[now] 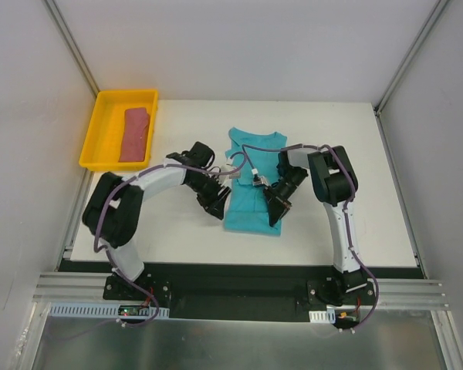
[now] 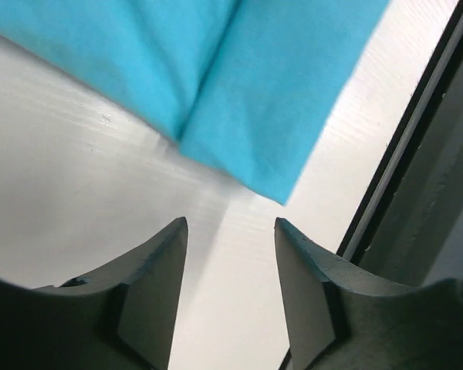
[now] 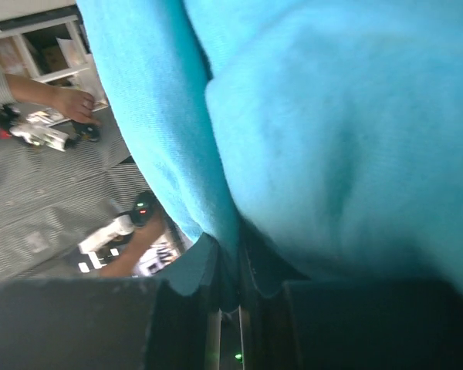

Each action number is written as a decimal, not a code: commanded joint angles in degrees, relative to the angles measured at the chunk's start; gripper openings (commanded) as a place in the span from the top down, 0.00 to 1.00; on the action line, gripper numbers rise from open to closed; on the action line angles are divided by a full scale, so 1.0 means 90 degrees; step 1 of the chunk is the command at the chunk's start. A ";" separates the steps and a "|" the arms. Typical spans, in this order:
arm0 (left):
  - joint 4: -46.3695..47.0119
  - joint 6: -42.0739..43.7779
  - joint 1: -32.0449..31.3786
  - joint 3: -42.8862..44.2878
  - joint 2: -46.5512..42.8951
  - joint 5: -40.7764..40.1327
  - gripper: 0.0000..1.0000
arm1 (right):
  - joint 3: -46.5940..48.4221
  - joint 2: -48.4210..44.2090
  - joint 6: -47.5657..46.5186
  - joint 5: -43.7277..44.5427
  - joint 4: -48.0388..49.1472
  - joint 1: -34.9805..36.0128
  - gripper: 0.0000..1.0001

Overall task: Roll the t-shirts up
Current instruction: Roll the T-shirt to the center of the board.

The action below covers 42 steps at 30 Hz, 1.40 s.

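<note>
we are looking at the white table [image 1: 355, 154] with the turquoise t-shirt [image 1: 251, 208] lying folded narrow at its middle, partly hidden by both arms. the yellow tray [image 1: 92, 131] at the far left corner is holding the folded rose-red t-shirt [image 1: 136, 135]. the right gripper [image 3: 230, 266] is pinching a turquoise fold that is filling its view. the left gripper [image 2: 230, 227] is hovering with its fingers spread over bare table, just beside the shirt's corner.

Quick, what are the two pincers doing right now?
Left pincer: open, holding nothing.
Right pincer: closed on the teal t-shirt.
</note>
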 commanded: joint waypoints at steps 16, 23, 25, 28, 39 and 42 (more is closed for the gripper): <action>0.2959 0.3324 -0.2030 -0.2047 -0.1717 -0.2254 0.43 | 0.0704 0.0702 0.0496 0.0291 -0.1210 0.0054 0.94; 0.3213 0.3568 -0.2147 -0.2223 -0.1413 -0.2285 0.44 | 0.0714 0.0712 0.0437 0.0282 -0.1258 0.0064 0.94; 0.3204 0.3714 -0.2206 -0.2301 -0.1355 -0.2265 0.45 | 0.0733 0.0732 0.0418 0.0281 -0.1268 0.0064 0.94; 0.3204 0.3860 -0.2323 -0.2370 -0.1121 -0.2431 0.59 | 0.0714 0.0712 0.0418 0.0262 -0.1268 0.0064 0.89; 0.1984 0.3364 -0.2363 -0.1580 -0.0915 -0.2022 1.00 | 0.1471 -0.0738 -0.0012 -0.0811 -0.1444 -0.0901 0.34; 0.1350 0.2964 -0.2187 -0.1131 -0.0809 -0.1339 1.00 | 0.1536 -0.1879 0.0124 -0.0405 -0.0744 -0.1312 0.19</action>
